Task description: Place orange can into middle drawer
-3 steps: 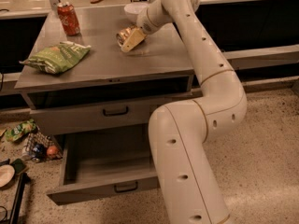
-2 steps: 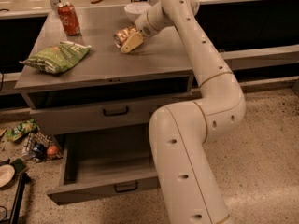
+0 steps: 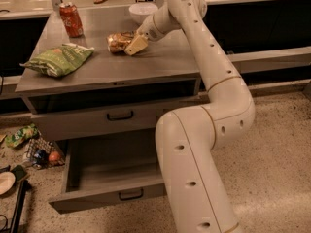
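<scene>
A: Orange can (image 3: 116, 41) location? Hand (image 3: 135, 45) state?
B: Table (image 3: 146, 67) carries it. Middle drawer (image 3: 87, 123) shut, lowest drawer (image 3: 97, 200) pulled out. Green chip bag (image 3: 58, 58) on table's left. Hand sits mid-table against the can's right end; can lies on its side. Grip: cannot tell.

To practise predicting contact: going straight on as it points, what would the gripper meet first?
Probably the orange can, lying on the cabinet top just ahead of the gripper; whether they already touch is unclear.
</scene>
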`<action>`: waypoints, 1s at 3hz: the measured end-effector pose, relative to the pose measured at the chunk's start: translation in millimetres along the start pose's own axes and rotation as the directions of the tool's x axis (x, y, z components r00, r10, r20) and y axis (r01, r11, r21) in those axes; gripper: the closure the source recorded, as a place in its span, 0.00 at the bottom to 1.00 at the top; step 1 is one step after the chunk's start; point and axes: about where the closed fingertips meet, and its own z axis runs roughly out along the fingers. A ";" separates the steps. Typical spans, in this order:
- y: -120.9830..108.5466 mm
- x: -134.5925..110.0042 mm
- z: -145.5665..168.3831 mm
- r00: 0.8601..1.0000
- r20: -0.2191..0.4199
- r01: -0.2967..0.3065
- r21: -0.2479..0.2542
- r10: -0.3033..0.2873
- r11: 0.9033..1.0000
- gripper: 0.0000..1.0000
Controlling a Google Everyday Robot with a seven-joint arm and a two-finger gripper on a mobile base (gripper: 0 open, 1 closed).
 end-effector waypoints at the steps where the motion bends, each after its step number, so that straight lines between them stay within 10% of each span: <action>1: 0.5 -2.0 -1.7 1.000 0.000 0.000 0.000 0.000 1.000 0.87; 2: 2.8 -5.5 -4.0 1.000 -0.004 0.004 -0.003 -0.004 1.000 1.00; 3: 28.7 -69.1 -41.7 0.996 -0.067 0.062 -0.034 -0.064 0.997 1.00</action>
